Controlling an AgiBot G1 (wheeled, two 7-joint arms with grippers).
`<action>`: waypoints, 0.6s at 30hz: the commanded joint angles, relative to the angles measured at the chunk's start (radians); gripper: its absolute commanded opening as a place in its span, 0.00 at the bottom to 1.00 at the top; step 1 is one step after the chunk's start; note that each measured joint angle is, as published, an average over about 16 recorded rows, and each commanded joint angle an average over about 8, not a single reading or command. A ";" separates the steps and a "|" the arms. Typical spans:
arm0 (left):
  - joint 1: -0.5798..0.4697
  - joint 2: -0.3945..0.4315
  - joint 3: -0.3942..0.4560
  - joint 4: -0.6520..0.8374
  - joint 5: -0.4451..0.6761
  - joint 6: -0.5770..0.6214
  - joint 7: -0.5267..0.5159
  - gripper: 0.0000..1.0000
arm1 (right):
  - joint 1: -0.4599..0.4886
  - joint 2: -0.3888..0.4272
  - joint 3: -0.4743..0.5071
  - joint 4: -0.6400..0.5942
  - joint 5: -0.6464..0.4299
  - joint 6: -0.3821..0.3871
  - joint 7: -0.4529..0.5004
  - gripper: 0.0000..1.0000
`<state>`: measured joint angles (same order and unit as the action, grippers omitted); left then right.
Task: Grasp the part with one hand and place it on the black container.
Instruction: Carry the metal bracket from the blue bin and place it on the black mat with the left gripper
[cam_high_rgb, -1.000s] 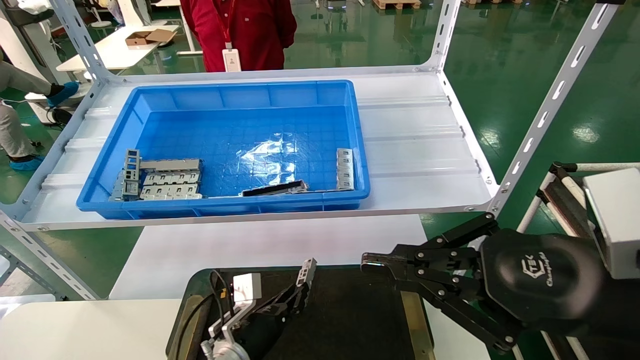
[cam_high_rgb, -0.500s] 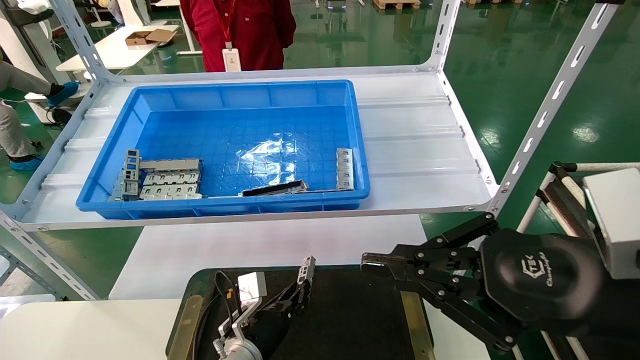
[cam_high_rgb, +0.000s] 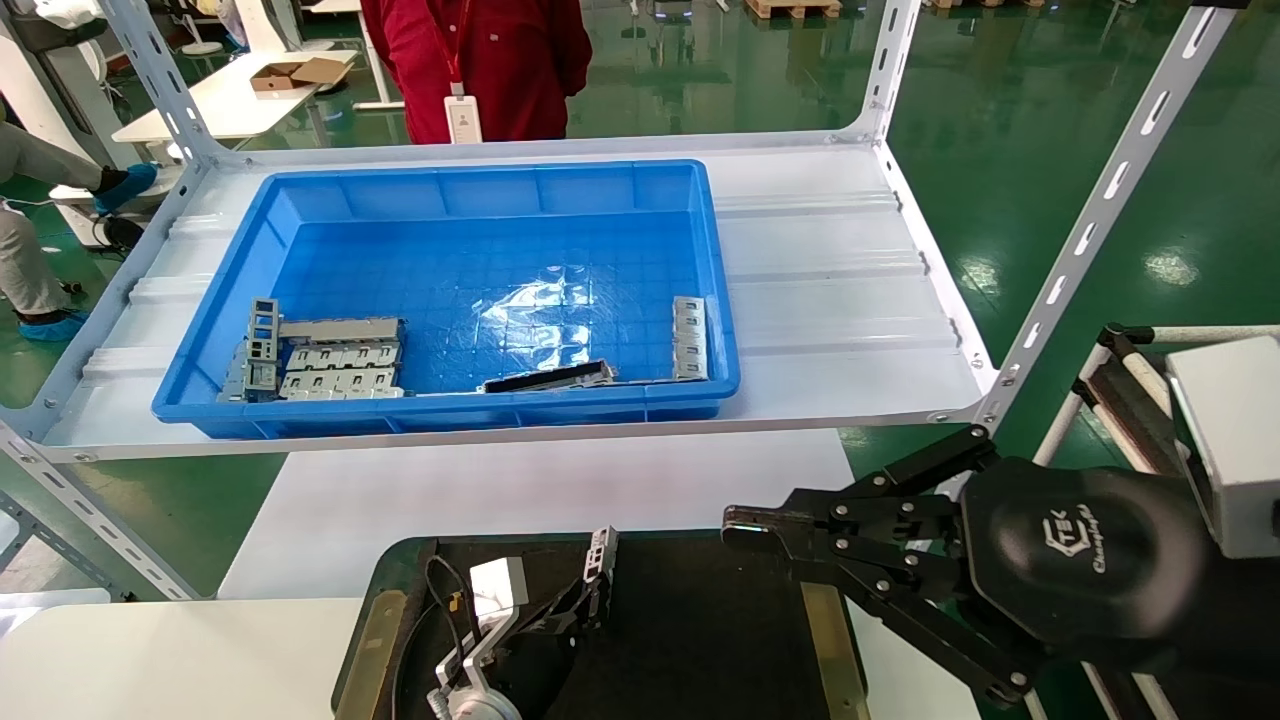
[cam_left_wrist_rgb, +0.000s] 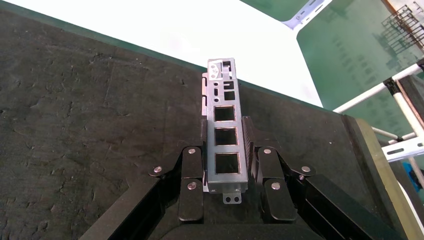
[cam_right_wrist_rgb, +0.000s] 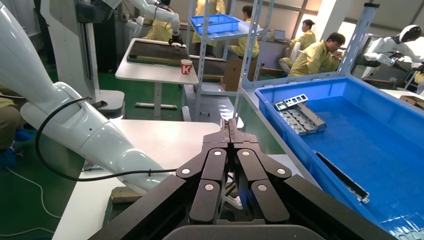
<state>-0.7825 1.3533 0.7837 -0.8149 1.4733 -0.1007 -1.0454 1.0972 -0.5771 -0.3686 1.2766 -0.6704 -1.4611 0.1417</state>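
The part (cam_high_rgb: 600, 556) is a slim silver-grey bar with a row of rectangular cut-outs. My left gripper (cam_high_rgb: 588, 600) is shut on its near end and holds it pointing forward, low over the black container (cam_high_rgb: 720, 640). In the left wrist view the part (cam_left_wrist_rgb: 225, 112) sits between the gripper's (cam_left_wrist_rgb: 226, 150) two black fingers, above the container's dark felt (cam_left_wrist_rgb: 75, 100). My right gripper (cam_high_rgb: 742, 522) is shut and empty, hovering at the container's far right edge. It also shows in the right wrist view (cam_right_wrist_rgb: 229, 125).
A blue bin (cam_high_rgb: 450, 408) stands on the white shelf behind, holding grey metal cages (cam_high_rgb: 330, 360), a dark flat strip (cam_high_rgb: 550, 378) and another ladder-like bar (cam_high_rgb: 689, 337). A slanted shelf post (cam_high_rgb: 1080, 240) rises at the right. A person in red (cam_high_rgb: 480, 60) stands beyond.
My left gripper has moved down and slightly left with the part, which now is closer to the container's surface. The right arm has not moved.
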 joint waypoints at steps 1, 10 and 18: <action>-0.004 0.000 0.017 0.008 -0.015 -0.012 -0.001 0.00 | 0.000 0.000 0.000 0.000 0.000 0.000 0.000 0.00; -0.018 -0.001 0.088 0.025 -0.097 -0.060 0.023 0.39 | 0.000 0.000 0.000 0.000 0.000 0.000 0.000 0.46; -0.031 -0.003 0.146 0.031 -0.188 -0.101 0.064 1.00 | 0.000 0.000 0.000 0.000 0.000 0.000 0.000 1.00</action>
<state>-0.8140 1.3508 0.9299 -0.7846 1.2835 -0.2013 -0.9790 1.0973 -0.5770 -0.3688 1.2766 -0.6703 -1.4610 0.1416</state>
